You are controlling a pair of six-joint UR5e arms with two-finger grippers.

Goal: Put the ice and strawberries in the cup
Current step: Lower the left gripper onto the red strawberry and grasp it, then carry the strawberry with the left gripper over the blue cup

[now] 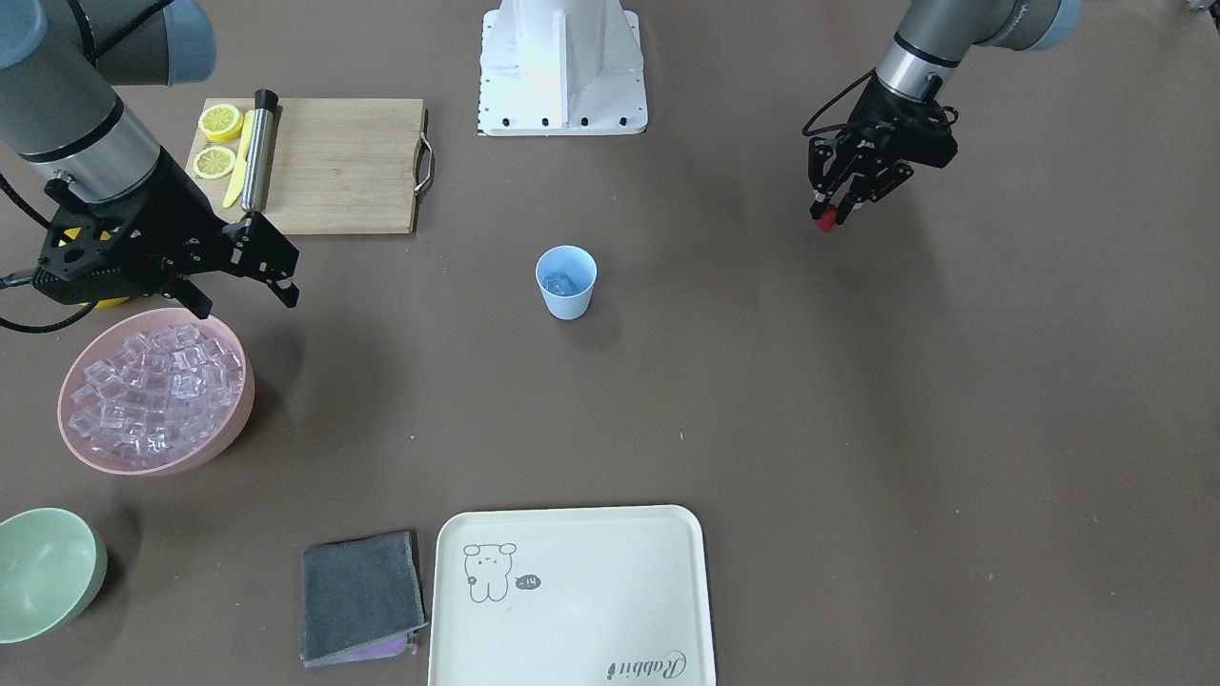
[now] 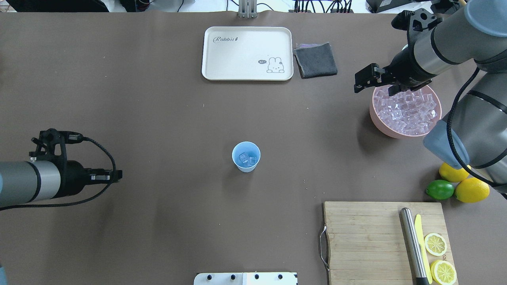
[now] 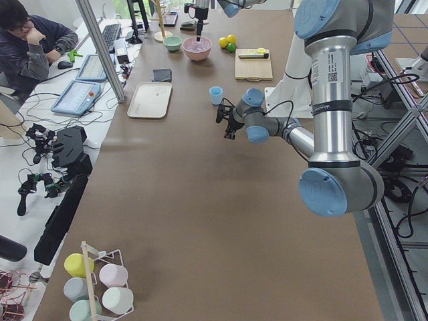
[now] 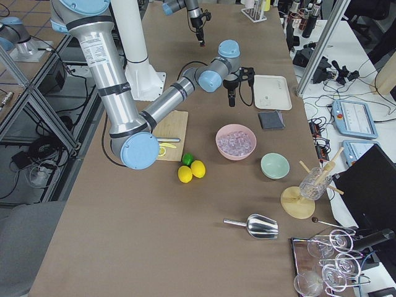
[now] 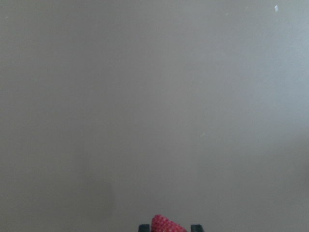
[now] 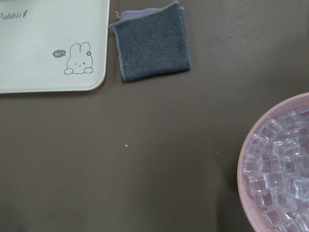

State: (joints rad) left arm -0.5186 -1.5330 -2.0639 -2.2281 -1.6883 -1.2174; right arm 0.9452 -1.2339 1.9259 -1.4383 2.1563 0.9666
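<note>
On the tabletop (image 1: 858,429), a pink bowl (image 1: 236,419) is heaped with ice (image 1: 152,391); a few cubes lie in the blue cup (image 1: 566,291). The right end effector (image 1: 246,300) is held wide and empty by the bowl. The strawberry (image 1: 826,221) is gripped by the left end effector (image 1: 831,211), well apart from the cup.

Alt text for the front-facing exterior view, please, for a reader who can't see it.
The left gripper holds a red strawberry well off to the side of the blue cup, which contains ice. The right gripper hangs open near the rim of the pink bowl of ice cubes.
</note>
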